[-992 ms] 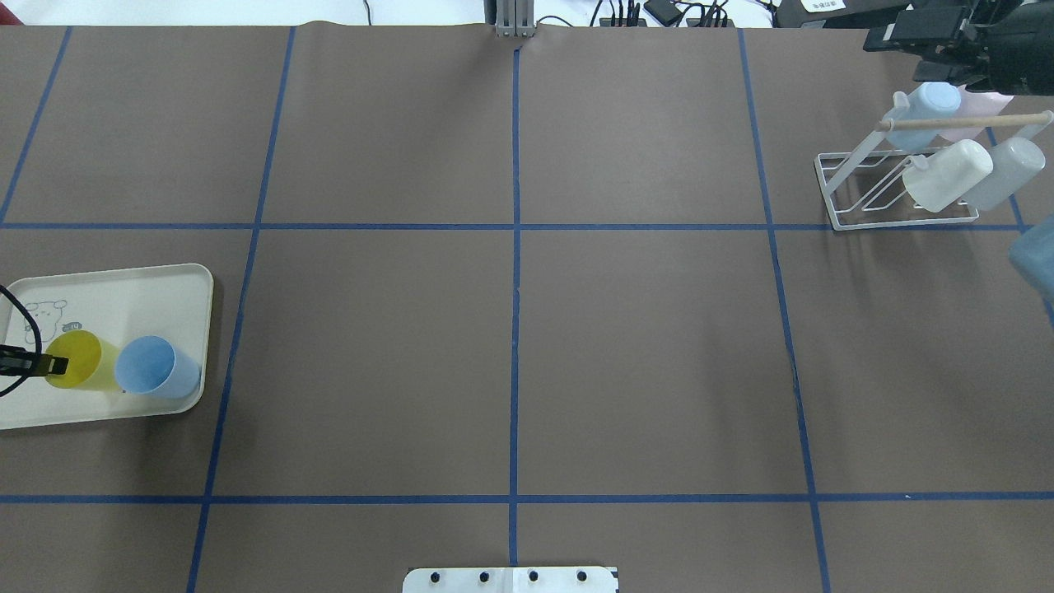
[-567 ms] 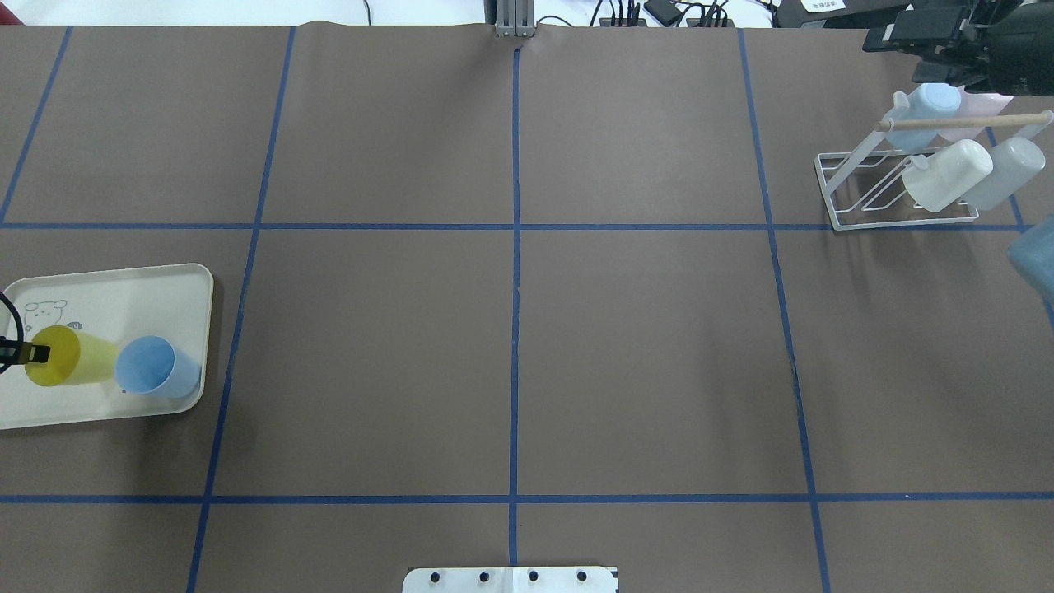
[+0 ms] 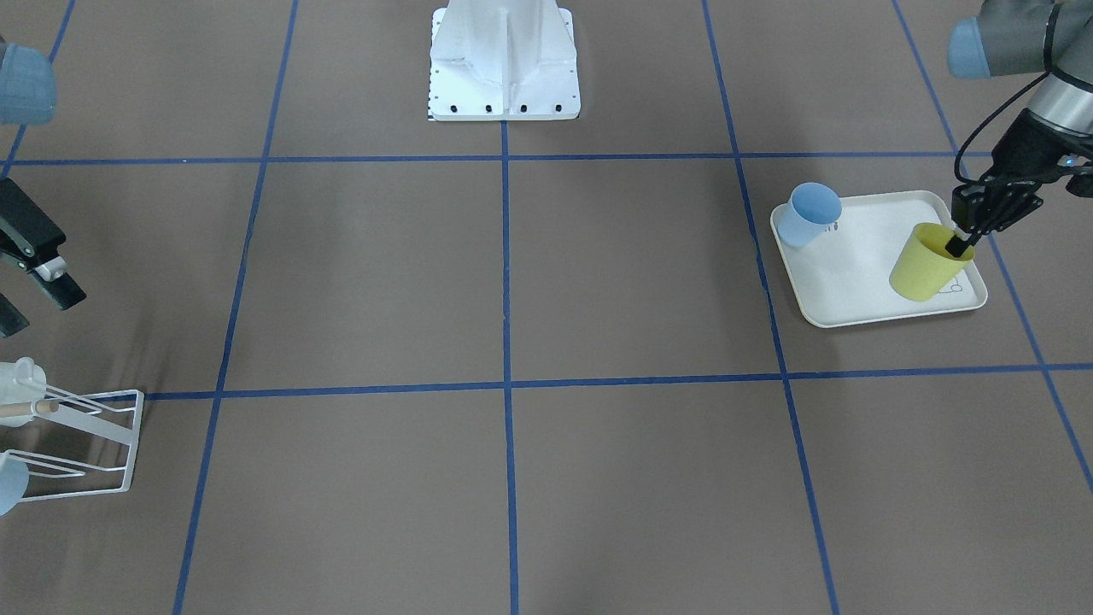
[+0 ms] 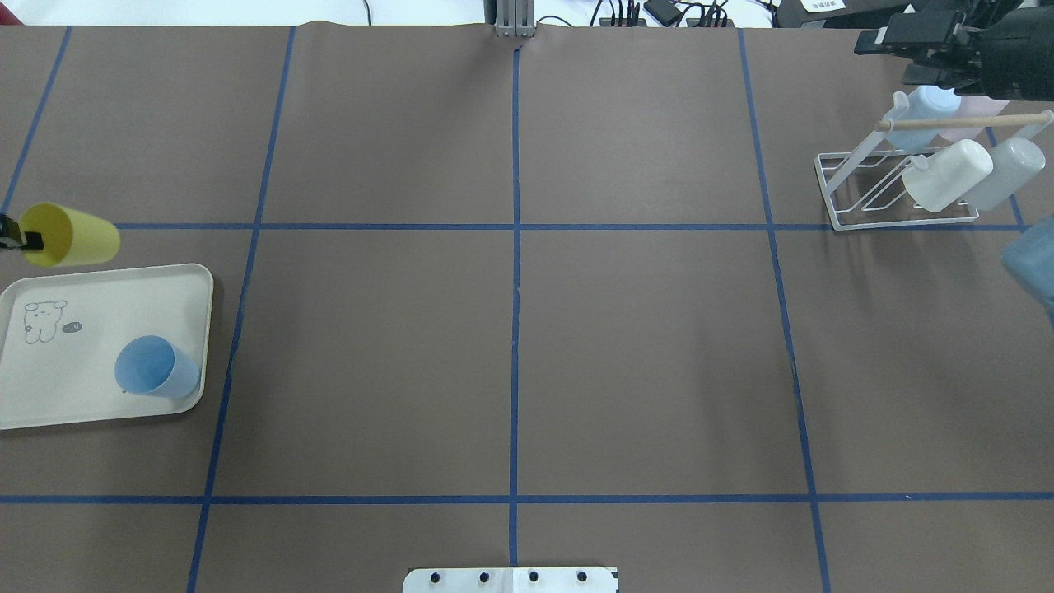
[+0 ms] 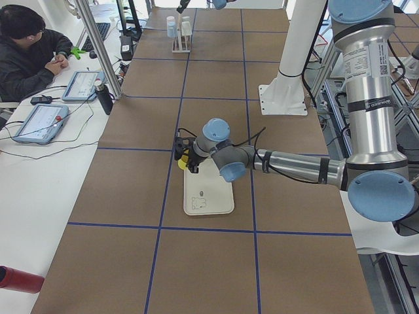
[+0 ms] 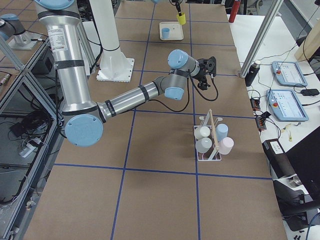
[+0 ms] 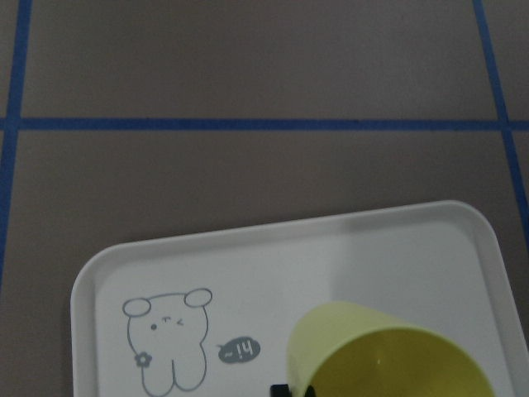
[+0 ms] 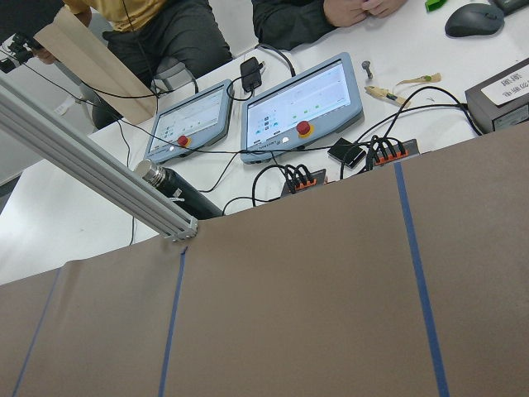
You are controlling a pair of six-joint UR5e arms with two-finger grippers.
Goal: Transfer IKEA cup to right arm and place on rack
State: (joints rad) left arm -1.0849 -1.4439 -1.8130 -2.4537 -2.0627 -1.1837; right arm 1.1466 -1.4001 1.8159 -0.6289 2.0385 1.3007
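The yellow IKEA cup [image 3: 929, 263] hangs in the air over the end of the cream tray [image 3: 854, 286] farthest from the table's middle. It is tilted, with its open mouth turned up and towards the left arm. The left gripper [image 3: 960, 247] pinches it at the rim, with one black finger visibly inside the mouth, so the jaws stand narrow on the cup wall. In the left wrist view the cup's rim fills the lower right corner. The tray lies below it, and its little bear drawing [image 7: 169, 339] is uncovered.

A light-blue cup [image 4: 156, 368] stands upright on the tray, at the corner nearest the table's middle and well apart from the yellow one.

At the other end of the table the right arm [image 6: 130, 100] holds the right gripper [image 3: 34, 306] above the brown surface, near the rack [image 4: 897, 219] but not touching it. Its two black fingers are spread wide and nothing is between them. The white wire rack has a wooden rod [image 4: 963, 122] across its top. Four cups are pushed over its slanted prongs: a white cup [image 4: 947, 175], a grey cup [image 4: 1006, 171], a pale blue cup [image 6: 222, 131] and a pink cup [image 6: 226, 145].

The right wrist camera looks past the table edge at two control tablets [image 8: 302, 103] and their cables.
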